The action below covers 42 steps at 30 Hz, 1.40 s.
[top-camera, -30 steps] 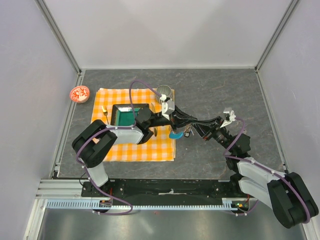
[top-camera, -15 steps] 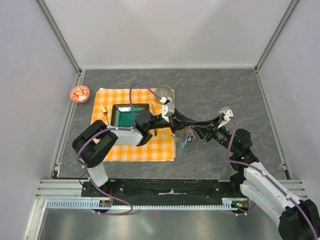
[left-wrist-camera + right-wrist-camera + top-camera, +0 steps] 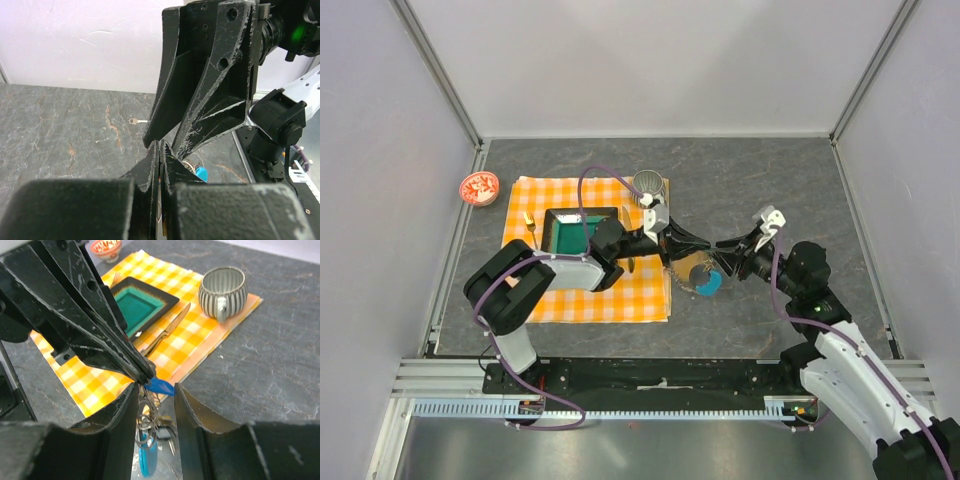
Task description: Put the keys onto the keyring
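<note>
Grey marbled worktop (image 3: 770, 180) runs back to a white wall, and both arms meet above it just off the right edge of the orange checked cloth (image 3: 570, 295). My left jaws are pinched together on the top of the keyring (image 3: 144, 417), which hangs below them with its cyan tag (image 3: 706, 284) lowest. A blue-headed key (image 3: 160, 386) sits right at the pinch; more keys (image 3: 162, 432) bunch lower on the wire. My right jaws stand apart, one finger either side of the hanging ring. One loose key (image 3: 134, 121) lies on the stone well beyond. The ribbed cup (image 3: 222, 287) stands at the cloth's far corner.
</note>
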### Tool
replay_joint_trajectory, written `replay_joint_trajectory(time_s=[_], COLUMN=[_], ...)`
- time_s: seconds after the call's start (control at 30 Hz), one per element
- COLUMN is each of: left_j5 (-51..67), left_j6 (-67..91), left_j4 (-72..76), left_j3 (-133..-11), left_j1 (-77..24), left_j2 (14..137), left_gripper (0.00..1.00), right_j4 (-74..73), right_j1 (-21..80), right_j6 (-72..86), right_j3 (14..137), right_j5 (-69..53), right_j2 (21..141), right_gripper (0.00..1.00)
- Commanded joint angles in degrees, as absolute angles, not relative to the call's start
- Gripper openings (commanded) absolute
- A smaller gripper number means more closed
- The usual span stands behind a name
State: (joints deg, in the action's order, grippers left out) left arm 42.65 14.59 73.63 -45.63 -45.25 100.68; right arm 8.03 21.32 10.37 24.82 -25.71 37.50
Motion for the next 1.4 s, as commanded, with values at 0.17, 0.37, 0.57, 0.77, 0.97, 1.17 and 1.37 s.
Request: replay_joint_trajectory(time_s=[0.17,0.37,0.57,0.77,0.97,1.17,1.37], left_j5=[44.82,46.76,46.32,46.14,47.55,47.99,48.69], left_j6=[12.22,13.27,13.88,14.59,16.08,16.7,17.66], left_j4=[95.27,95.27,95.27,95.27,95.27,95.27,95.27], left_j3=[-45.44,-46.4,-47.81,-48.69,-48.87,-48.95,-49.74], left_j1=[-43.86,-43.42,-43.42,-43.33,-43.51,-43.59,-43.68], left_j2=[97.91,99.05,100.11,100.55,100.55,100.46,100.55], left_gripper=[0.02,0.02,0.02,0.02,0.02,0.02,0.02], right_j4=[17.03,20.73,20.82,28.28,38.38,44.64,47.88], right_j1=[14.51,13.54,13.62,13.54,13.62,13.62,13.54], right_j6=[12.83,13.36,12.83,16.87,20.3,22.06,22.5], right_j3=[23.82,22.94,21.1,17.76,16.52,16.26,16.0], right_j5=[-38.31,-40.42,-42.89,-44.2,-45.17,-45.88,-47.11], right_j2=[41.83,44.56,46.05,46.4,48.6,50.27,51.94], right_gripper=[0.42,0.42,0.42,0.42,0.42,0.42,0.41])
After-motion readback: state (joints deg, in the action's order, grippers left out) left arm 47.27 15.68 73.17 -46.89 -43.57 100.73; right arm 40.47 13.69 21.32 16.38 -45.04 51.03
